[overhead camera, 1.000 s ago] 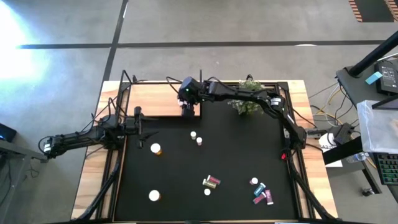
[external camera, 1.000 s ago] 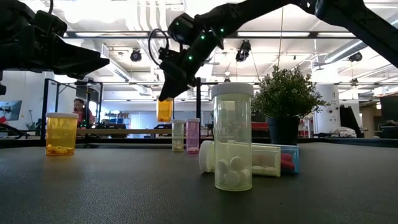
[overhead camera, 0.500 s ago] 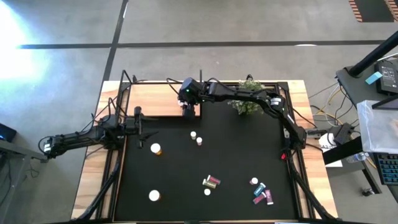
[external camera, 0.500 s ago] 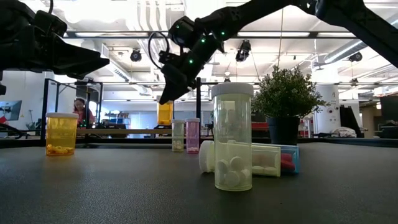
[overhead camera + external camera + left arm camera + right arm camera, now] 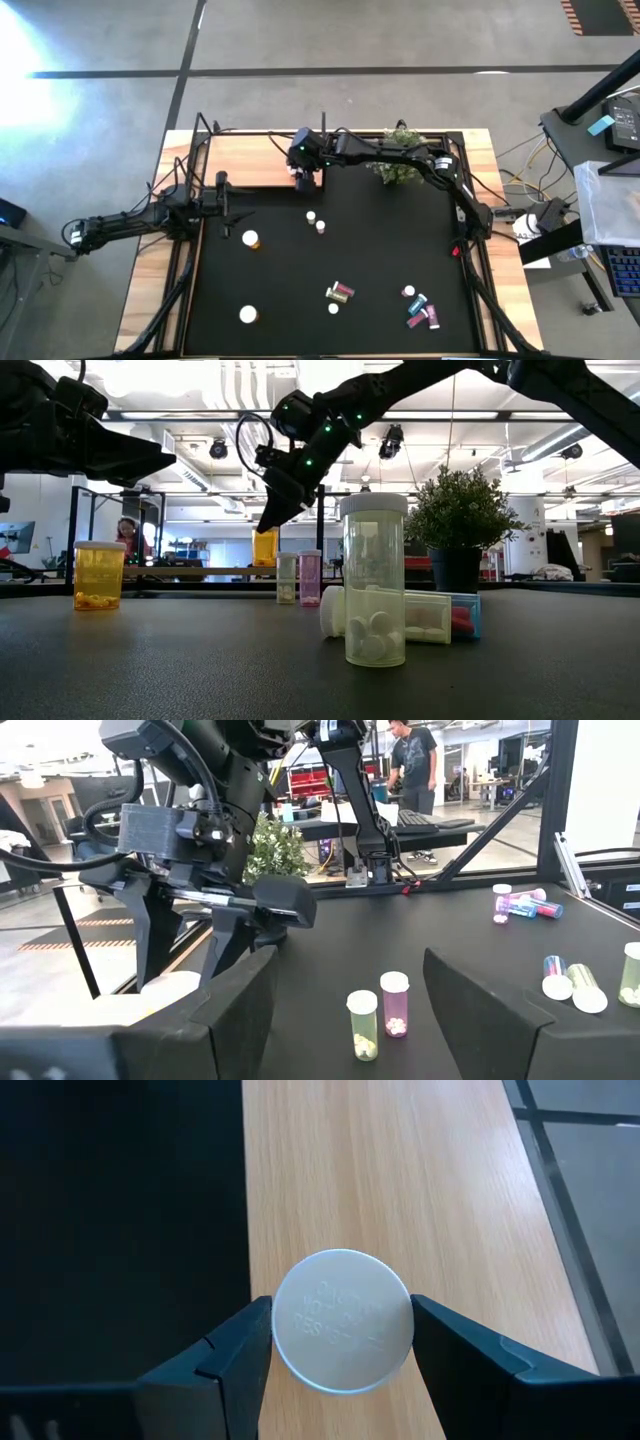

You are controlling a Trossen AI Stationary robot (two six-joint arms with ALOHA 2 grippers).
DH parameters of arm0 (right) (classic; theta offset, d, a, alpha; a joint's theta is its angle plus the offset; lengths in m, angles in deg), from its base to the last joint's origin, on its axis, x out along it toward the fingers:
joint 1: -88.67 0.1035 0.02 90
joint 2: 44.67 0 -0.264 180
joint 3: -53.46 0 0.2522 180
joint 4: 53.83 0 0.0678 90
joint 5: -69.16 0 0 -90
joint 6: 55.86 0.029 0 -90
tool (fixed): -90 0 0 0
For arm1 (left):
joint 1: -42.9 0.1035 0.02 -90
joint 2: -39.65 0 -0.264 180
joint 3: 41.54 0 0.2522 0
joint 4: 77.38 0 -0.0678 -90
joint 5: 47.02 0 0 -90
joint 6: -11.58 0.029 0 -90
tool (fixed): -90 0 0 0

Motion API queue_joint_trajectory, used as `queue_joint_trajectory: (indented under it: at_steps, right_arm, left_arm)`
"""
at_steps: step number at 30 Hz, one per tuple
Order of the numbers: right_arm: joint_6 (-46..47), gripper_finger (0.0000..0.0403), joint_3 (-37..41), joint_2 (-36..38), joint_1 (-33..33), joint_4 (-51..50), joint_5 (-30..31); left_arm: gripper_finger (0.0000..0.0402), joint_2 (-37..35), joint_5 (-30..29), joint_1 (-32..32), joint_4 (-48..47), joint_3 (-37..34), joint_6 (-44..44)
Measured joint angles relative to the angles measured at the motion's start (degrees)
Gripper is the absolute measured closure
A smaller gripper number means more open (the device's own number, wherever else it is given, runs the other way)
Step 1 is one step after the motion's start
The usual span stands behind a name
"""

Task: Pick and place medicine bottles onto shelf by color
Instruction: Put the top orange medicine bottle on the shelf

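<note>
embossed lettering on white bottle cap (image 5: 343, 1321), too faint to read

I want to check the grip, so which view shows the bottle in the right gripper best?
The right wrist view: the bottle's white cap fills the gap between both fingers, over the shelf. The low view shows its orange body side-on under the right gripper. The high view barely shows it; the left wrist view hides it.

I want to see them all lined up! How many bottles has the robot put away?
None looks set down on the shelf yet. The right hand holds an orange bottle over the shelf's edge. The bottles left on the mat wait.
</note>
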Motion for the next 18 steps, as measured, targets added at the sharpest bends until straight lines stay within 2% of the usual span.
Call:
queue_joint_trajectory:
  at_steps: [12,18]
  right_arm:
    - [0.0,0.0186,0.2,0.0,0.0,2.2,0.4]
    - [0.2,0.0165,0.2,0.0,-0.3,2.4,0.5]
  left_arm:
    - [0.0166,0.0,0.0,0.0,0.0,0.0,0.0]
    - [0.0166,0.0,0.0,0.0,0.0,0.0,0.0]
